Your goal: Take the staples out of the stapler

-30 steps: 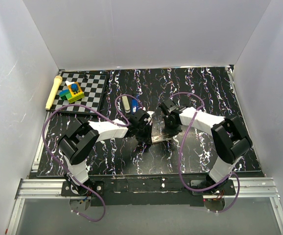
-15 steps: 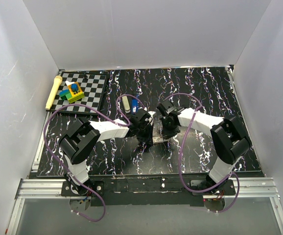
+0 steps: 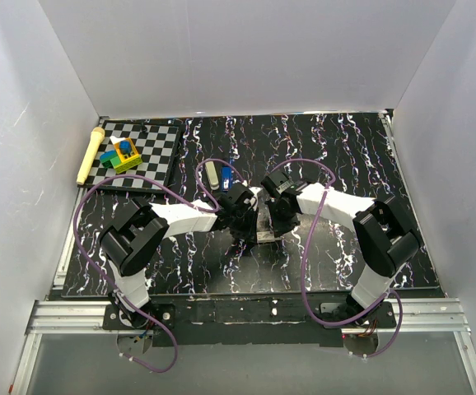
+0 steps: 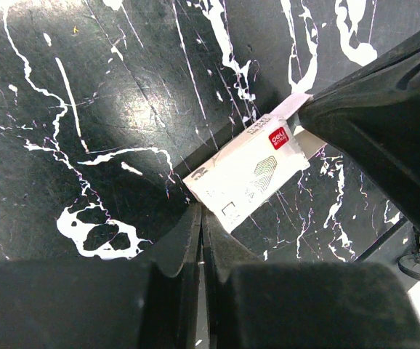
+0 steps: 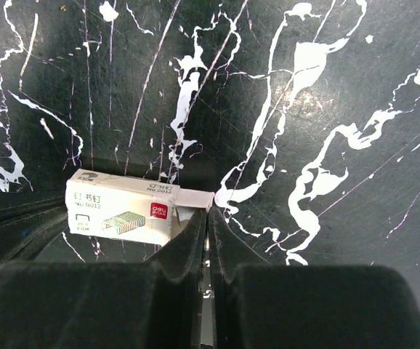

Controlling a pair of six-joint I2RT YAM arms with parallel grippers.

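The stapler (image 3: 226, 183) lies just far-left of the left gripper (image 4: 200, 211), which, like the right gripper (image 5: 208, 218), is pinched closed at a staple box (image 4: 246, 171).

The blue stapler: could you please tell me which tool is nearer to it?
Left. The left tool is just on the near side of the stapler, at the staple box; the right tool is across that box, farther right.

The right end effector (image 3: 273, 224) has edged leftward, closer to the left end effector (image 3: 250, 230), narrowing the gap around the staple box (image 3: 264, 233) between them on the surface (image 3: 320, 156).
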